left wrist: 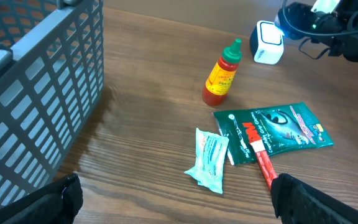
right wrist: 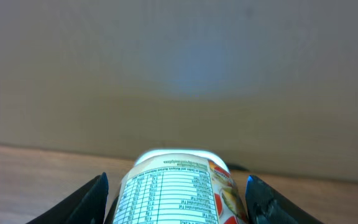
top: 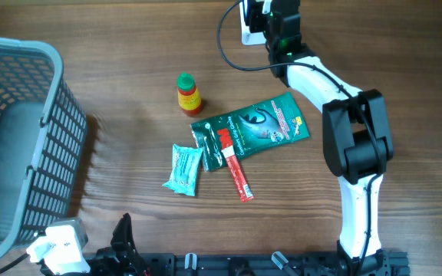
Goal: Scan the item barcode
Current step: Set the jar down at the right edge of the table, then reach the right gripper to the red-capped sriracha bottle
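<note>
The right gripper (right wrist: 179,190) is part-closed around a labelled container (right wrist: 171,174), with a finger on either side, and holds it up off the surface (top: 129,123). The white scanner (top: 249,27) sits just beside this gripper, so presenting the item looks under way. Whether the barcode has read cannot be told. The left gripper (left wrist: 176,202) is wide open and empty. Ahead of it lie a sauce bottle (left wrist: 222,73), green pouch (left wrist: 278,127), red stick (left wrist: 263,158) and pale packet (left wrist: 209,158), seemingly unscanned.
</note>
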